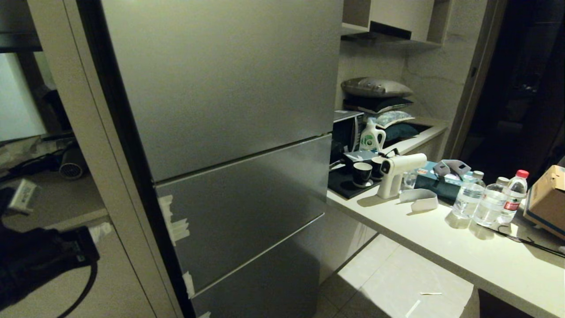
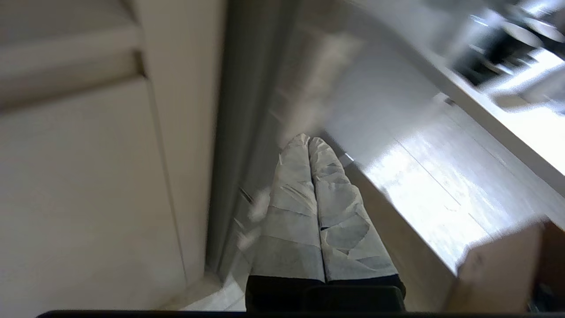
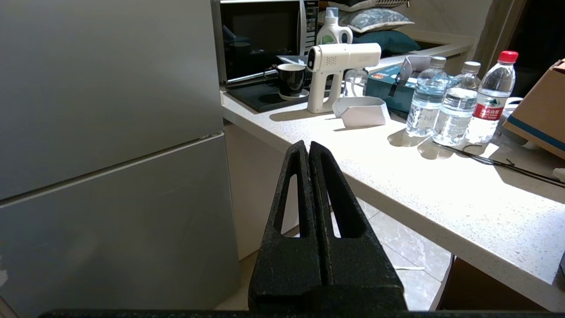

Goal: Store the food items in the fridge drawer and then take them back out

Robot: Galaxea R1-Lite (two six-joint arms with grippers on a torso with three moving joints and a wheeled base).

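A tall grey fridge [image 1: 229, 132] fills the middle of the head view with all three fronts closed. The fridge drawer is hidden behind them, and the food items are out of view. My left arm comes in at the lower left of the head view. The left gripper [image 1: 102, 229] is beside the fridge's left edge. In the left wrist view the left gripper [image 2: 309, 140] is shut, its white-taped fingers [image 2: 291, 207] pressed together and holding nothing. In the right wrist view my right gripper [image 3: 307, 145] is shut and empty, facing the gap between fridge and counter.
White tape scraps [image 1: 176, 225] stick to the fridge's left edge. To the right, a pale counter [image 1: 441, 238] carries three water bottles [image 1: 490, 201], a white spray gun [image 1: 397, 174], black cups [image 1: 362, 173], a microwave [image 1: 346, 130] and a cardboard box [image 1: 547, 198]. Tiled floor [image 1: 397, 287] lies below.
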